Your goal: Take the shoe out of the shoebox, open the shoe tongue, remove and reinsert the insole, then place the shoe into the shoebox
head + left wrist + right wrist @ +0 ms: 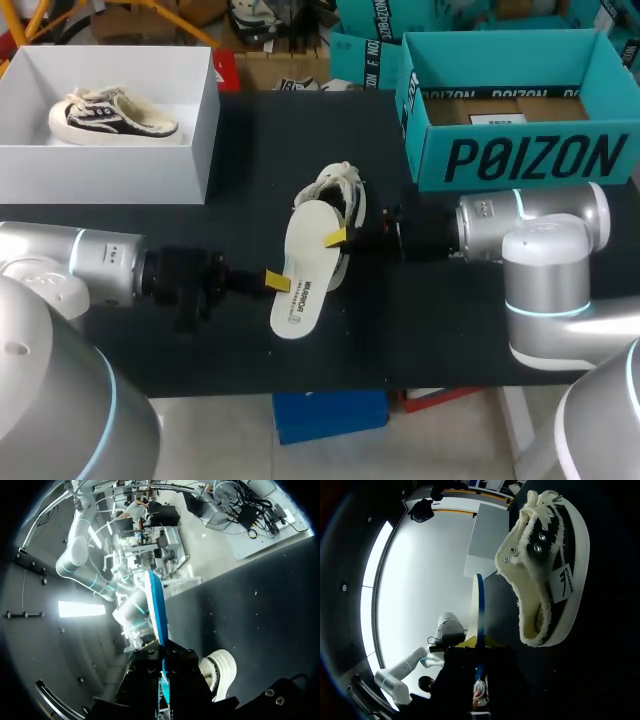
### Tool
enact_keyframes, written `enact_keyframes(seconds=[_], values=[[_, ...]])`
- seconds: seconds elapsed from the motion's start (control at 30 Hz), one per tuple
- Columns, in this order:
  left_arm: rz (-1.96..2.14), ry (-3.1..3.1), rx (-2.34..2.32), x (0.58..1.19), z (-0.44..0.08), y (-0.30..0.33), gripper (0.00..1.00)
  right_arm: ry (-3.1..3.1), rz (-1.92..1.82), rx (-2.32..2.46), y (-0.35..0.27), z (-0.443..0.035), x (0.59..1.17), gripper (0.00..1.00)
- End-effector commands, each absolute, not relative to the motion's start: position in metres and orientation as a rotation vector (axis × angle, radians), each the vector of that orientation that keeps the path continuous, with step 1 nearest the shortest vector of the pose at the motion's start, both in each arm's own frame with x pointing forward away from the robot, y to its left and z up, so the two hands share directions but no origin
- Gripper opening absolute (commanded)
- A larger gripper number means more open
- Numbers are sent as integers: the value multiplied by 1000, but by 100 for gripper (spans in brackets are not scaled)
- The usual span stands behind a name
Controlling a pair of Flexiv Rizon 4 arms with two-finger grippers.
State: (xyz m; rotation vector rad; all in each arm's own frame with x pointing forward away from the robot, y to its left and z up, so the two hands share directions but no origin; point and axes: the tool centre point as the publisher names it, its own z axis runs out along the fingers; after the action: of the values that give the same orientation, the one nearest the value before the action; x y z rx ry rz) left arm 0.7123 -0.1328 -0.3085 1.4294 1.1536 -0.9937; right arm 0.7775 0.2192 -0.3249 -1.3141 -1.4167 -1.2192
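Black table (pixel 262 135), insole (pixel 305 270) partly hiding shoe (pixel 343 190)

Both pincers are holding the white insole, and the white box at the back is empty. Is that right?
Not quite. The left pincer and right pincer do hold the white insole, but the white box is not empty: the head view shows a shoe lying in it.

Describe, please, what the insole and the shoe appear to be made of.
Insole: probably thin foam with a matte white, fabric-like top and a blue underside; it keeps its shape while held edge-on. Shoe: cream, canvas-like cloth, judging by its frayed edges, with shiny, metal-looking eyelets and a dark side panel.
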Motion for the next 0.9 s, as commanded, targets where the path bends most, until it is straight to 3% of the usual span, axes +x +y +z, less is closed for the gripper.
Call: enact_keyframes(seconds=[0.03, 0.77, 0.83, 0.87, 0.9], values=[[-993, 1154, 1433, 714, -308, -133, 0, -1416, -1219, -1318, 221, -326, 777, 0], [-1031, 1173, 1412, 716, -308, -135, 0, -1418, -1206, -1317, 222, -326, 778, 0], [-1040, 1180, 1405, 717, -308, -135, 73, -1418, -1206, -1317, 222, -326, 778, 0], [-1046, 1182, 1402, 718, -308, -135, 99, -1418, -1206, -1317, 222, -326, 778, 0], [-1055, 1186, 1396, 718, -308, -135, 98, -1418, -1206, -1317, 222, -326, 778, 0]])
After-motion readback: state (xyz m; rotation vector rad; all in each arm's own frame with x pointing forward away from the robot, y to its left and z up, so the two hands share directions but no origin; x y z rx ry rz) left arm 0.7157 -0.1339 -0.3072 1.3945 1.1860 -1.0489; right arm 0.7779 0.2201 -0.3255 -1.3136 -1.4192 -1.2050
